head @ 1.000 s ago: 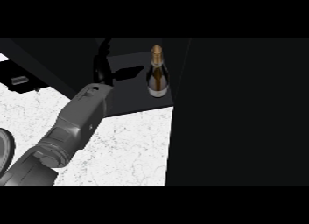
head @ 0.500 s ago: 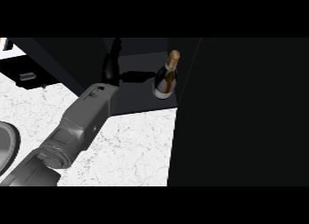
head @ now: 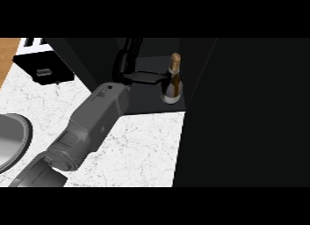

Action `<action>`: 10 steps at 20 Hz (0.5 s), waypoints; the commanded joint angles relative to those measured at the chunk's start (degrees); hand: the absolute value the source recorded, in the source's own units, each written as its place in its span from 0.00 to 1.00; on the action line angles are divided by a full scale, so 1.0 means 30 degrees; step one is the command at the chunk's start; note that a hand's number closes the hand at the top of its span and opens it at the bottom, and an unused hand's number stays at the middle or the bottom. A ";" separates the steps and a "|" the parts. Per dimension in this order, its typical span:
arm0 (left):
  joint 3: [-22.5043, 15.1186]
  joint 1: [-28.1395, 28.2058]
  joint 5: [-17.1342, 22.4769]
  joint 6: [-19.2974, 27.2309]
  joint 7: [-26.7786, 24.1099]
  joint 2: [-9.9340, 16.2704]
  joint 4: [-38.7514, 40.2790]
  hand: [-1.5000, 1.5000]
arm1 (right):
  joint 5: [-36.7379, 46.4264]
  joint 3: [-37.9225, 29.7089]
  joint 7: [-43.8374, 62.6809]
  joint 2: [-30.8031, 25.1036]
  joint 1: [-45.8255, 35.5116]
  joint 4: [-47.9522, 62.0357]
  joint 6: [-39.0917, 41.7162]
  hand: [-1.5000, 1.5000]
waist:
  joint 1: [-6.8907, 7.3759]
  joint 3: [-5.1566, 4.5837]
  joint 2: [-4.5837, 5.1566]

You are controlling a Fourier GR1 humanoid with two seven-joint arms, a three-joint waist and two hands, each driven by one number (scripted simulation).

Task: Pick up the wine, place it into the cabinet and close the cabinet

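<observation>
White marbled counter (head: 138,149) across lower middle and left of frame. Rim of a round grey metal vessel (head: 5,143) resting on it at far left edge, cut off by the frame. Black boxy appliance (head: 44,70) sitting on it at upper left, with a strip of wood surface (head: 1,61) at the frame's upper left corner beside it. Dark cabinet floor (head: 147,99) at upper centre, carrying the wine (head: 173,83) upright near its right wall. Wide black panel (head: 254,114) covering the right of the frame.
</observation>
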 commanded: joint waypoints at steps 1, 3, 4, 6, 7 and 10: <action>0.0337 -0.0308 0.0013 -0.1287 0.0545 0.0576 -0.0665 0.00 | 0.0263 0.0295 0.0749 -0.0067 0.0574 -0.1470 -0.0418 0.00 | 0.0839 0.0128 -0.0461; 0.0022 0.0574 -0.0317 -0.1846 0.0840 0.0813 -0.1539 0.00 | 0.0585 0.0050 0.0807 -0.0376 0.0258 -0.0944 -0.0584 0.00 | 0.1243 0.0132 -0.0583; 0.0225 -0.0489 -0.0178 -0.0987 0.1915 0.0393 -0.1847 0.00 | 0.0717 0.0316 0.0880 -0.0004 0.0804 -0.1561 -0.0966 0.00 | 0.1180 0.0137 -0.0597; -0.0412 0.0850 -0.0807 -0.0541 0.1088 -0.0128 -0.2837 0.00 | 0.0872 0.0366 0.1182 -0.0514 -0.0161 -0.1128 -0.1016 0.00 | 0.1475 0.0132 -0.0693; -0.0288 0.0368 -0.0715 -0.1242 0.2237 0.1071 -0.3266 0.00 | 0.1201 0.0880 0.0745 -0.0085 0.0983 -0.1212 -0.0923 0.00 | 0.1512 0.0139 -0.0689; -0.0830 0.1436 -0.1202 0.0274 0.2499 -0.0094 -0.5820 0.00 | 0.1318 0.0850 0.1386 -0.0364 0.0248 -0.1154 -0.1490 0.00 | 0.1644 0.0135 -0.0749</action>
